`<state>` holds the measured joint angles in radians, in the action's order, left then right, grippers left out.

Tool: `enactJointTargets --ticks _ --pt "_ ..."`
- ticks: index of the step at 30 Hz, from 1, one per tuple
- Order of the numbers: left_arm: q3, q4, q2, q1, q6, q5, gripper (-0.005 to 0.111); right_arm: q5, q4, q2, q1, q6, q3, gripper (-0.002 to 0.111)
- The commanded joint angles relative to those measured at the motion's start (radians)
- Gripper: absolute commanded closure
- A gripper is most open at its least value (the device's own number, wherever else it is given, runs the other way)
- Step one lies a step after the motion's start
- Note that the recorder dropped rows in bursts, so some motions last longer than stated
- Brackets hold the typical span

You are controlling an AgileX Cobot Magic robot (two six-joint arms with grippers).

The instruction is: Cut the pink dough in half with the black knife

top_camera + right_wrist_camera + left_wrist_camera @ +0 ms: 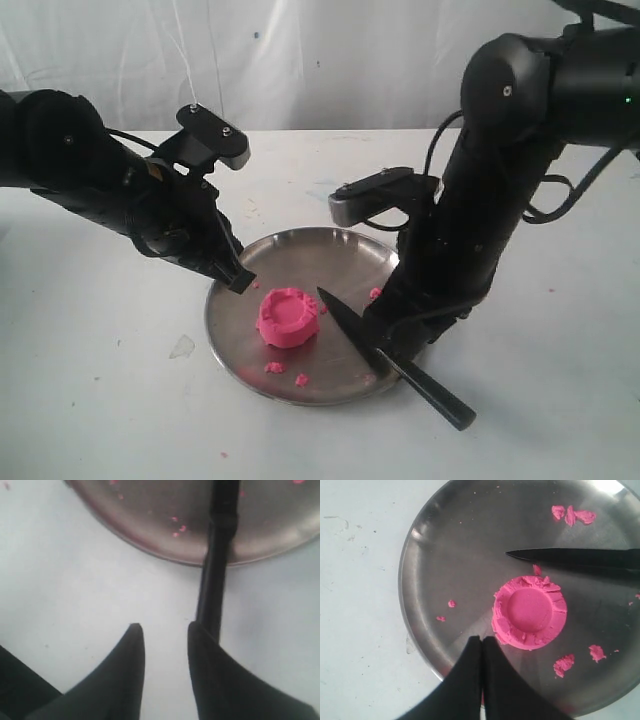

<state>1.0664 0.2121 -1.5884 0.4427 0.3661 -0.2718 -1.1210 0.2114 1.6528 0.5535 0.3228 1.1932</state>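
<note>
Soft pink dough (pixel 288 317) uncut on plate (pixel 240 340); rigid black knife (pixel 400 362), graspable at handle; right gripper (pixel 165 630) parted, empty; left gripper (pixel 482 642) closed, empty

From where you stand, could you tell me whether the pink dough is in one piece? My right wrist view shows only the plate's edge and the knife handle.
Observer: Yes, the pink dough is one uncut puck on the plate.
Operator: Thank you. Where is the blade?
Observer: The black knife lies beside the dough, blade apart from it.
Operator: And the other arm?
Observer: The left gripper has its fingers shut on nothing, near the dough.
</note>
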Motion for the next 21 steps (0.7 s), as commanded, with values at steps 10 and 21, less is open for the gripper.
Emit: enactJointTargets --ticks 10,21 --pt "-0.007 -0.136 -0.062 -0.001 0.056 -0.081 0.107 -0.100 -0.701 0.058 0.421 -0.617 0.001 0.090" --pt "-0.007 -0.163 -0.062 -0.001 0.056 -0.115 0.107 -0.100 -0.725 0.154 0.497 -0.683 -0.067 0.090"
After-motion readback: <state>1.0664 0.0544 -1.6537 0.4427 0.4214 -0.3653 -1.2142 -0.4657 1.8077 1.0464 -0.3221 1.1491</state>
